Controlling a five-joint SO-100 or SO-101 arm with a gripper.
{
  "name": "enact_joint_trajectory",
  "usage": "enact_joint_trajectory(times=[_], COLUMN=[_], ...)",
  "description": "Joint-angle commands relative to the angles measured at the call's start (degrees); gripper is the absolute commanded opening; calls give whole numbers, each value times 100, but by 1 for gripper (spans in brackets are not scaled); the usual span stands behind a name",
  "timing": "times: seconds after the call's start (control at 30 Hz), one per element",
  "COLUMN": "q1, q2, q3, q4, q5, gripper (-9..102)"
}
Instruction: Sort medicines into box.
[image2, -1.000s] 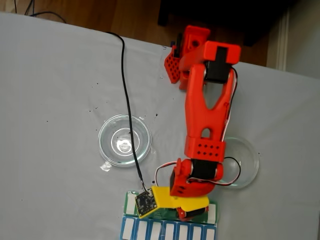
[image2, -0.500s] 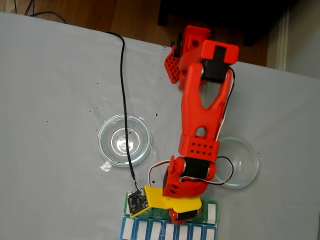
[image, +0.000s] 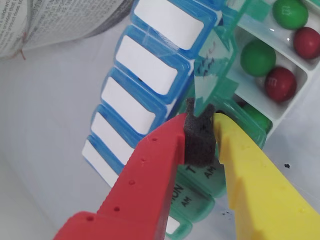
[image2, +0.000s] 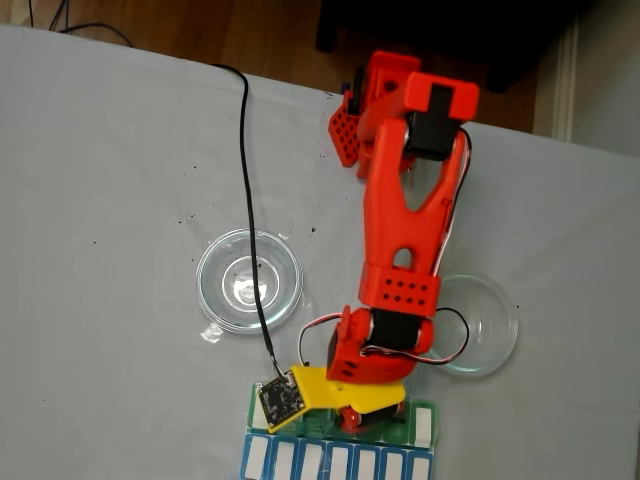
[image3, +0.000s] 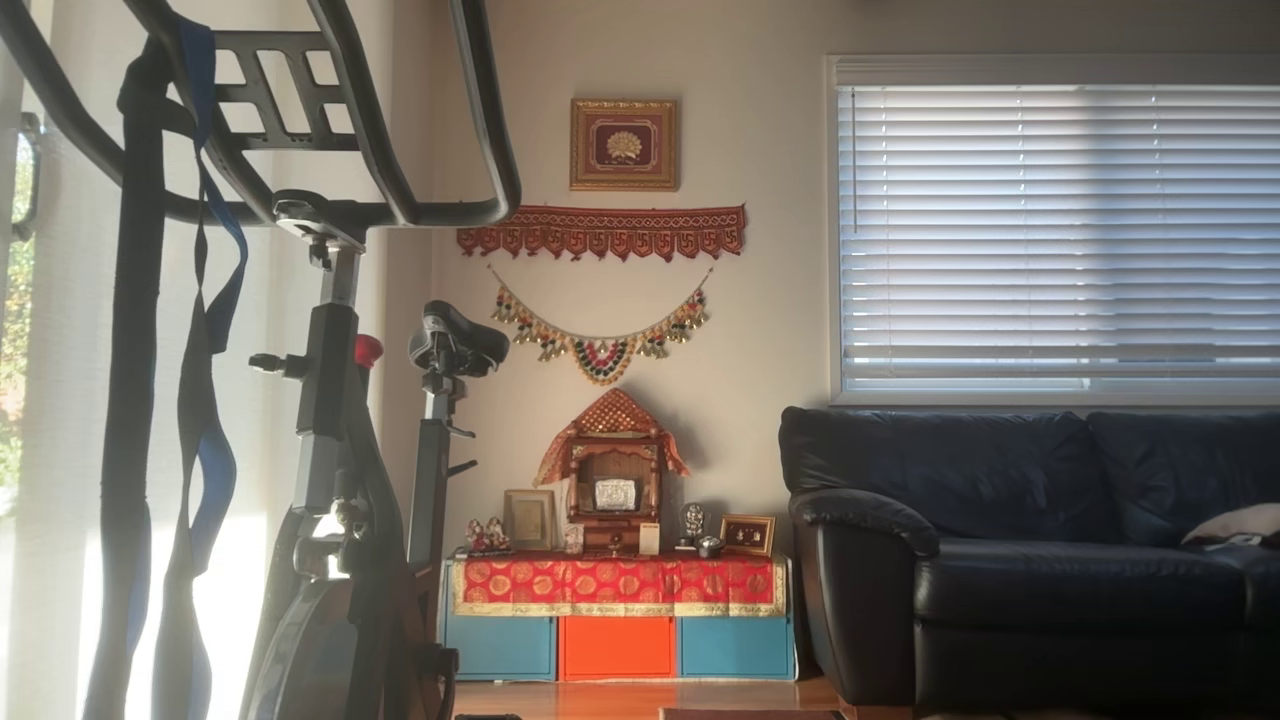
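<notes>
Fingers of the gripper (image: 200, 131), one red (image: 150, 175) and one yellow (image: 255, 185), sit nearly together in my wrist view, with a black foam pad (image: 199, 141) filling the narrow gap between their tips. A raised translucent green lid (image: 215, 75) stands just above that pad; I cannot tell whether the tips actually clamp it or only touch it.

I take the box (image: 227, 125), the green-lidded organizer row, as my landmark. Its open white compartments, beyond the raised lid, hold the medicines: a green ball (image: 258, 57) and a dark red ball (image: 280, 84) share one compartment, and another green ball (image: 290, 12) and red ball (image: 306, 42) lie in the next one further from the gripper. Closer to the fingertips, a green ball (image: 260, 117) shows past the edge of a lid not fully closed. Closed lids reading AM run down beneath the fingers. Touching the box along its left side in this view lies the blue-lidded row (image: 135, 85) with white labels.

In my fixed view the arm (image2: 405, 230) reaches down over the box (image2: 425, 425), which sits at the bottom edge of the grey tablecloth (image2: 100, 200), the blue row (image2: 300, 462) just below it. Two clear round dishes stand above the box, one (image2: 249, 280) up-left, one (image2: 485, 325) up-right, partly behind the arm.
</notes>
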Motion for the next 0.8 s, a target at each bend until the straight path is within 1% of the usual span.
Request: enact_joint_trajectory(times=[0.0, 0.33, 0.47, 0.77], q1=[-79, -44, -97, -141], q2=[606, 527, 404, 18], q3=[-264, -352, -448, -519], q4=[53, 202, 422, 492], q5=[-70, -167, -281, -606], gripper=[1, 1, 1, 1])
